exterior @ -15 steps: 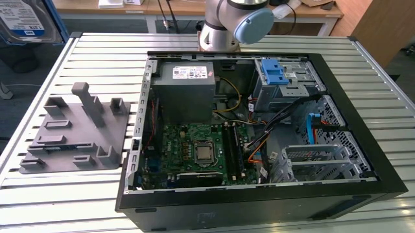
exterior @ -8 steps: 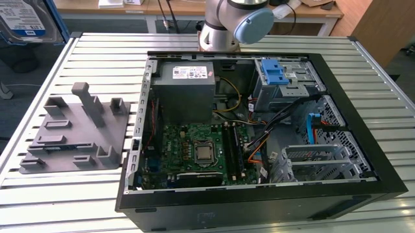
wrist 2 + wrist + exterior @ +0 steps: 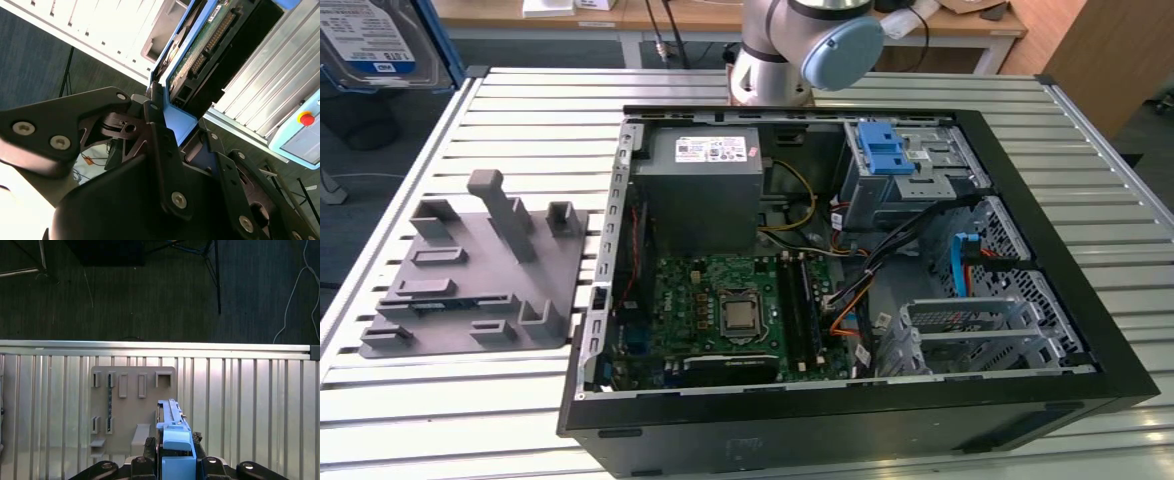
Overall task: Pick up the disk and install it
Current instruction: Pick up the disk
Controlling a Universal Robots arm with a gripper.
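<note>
The disk, a silver drive with a white-and-blue label in a bright blue carrier frame, hangs high at the exterior view's far left, off the table's edge. In the second wrist view my gripper is shut on the blue carrier of the disk, whose green circuit board and connector face the camera. The first wrist view looks along the disk's blue edge, clamped between the black fingers, above the slatted table.
An open computer case lies on the slatted table, with a grey power supply, a motherboard, a blue drive bay and a metal cage. A grey parts fixture sits to the exterior view's left of it.
</note>
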